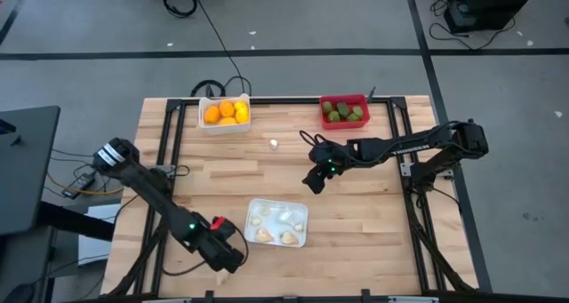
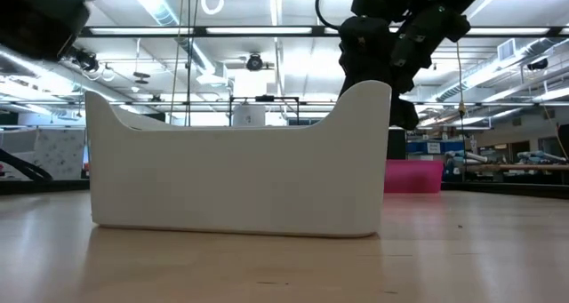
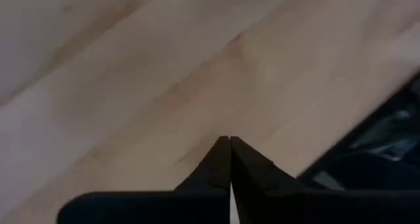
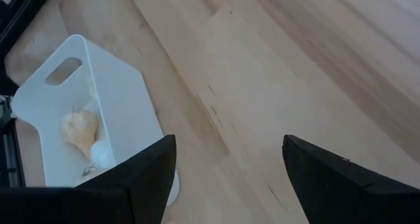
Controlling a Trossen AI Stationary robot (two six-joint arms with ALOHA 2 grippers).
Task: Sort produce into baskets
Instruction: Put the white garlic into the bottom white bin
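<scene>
Right gripper: fingers spread, empty, above desk centre. Left gripper: fingers pressed together, near front edge. One garlic bulb loose mid-desk.

Oranges fill the white bin; green fruits in the red bin; garlic bulbs in the white tray; one small white piece lies loose on the table.

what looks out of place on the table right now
One small white piece, likely a garlic bulb, lies alone on the bare wood between the orange bin and the red bin, while the other garlic sits in the white tray. The open right gripper hovers nearby.
</scene>
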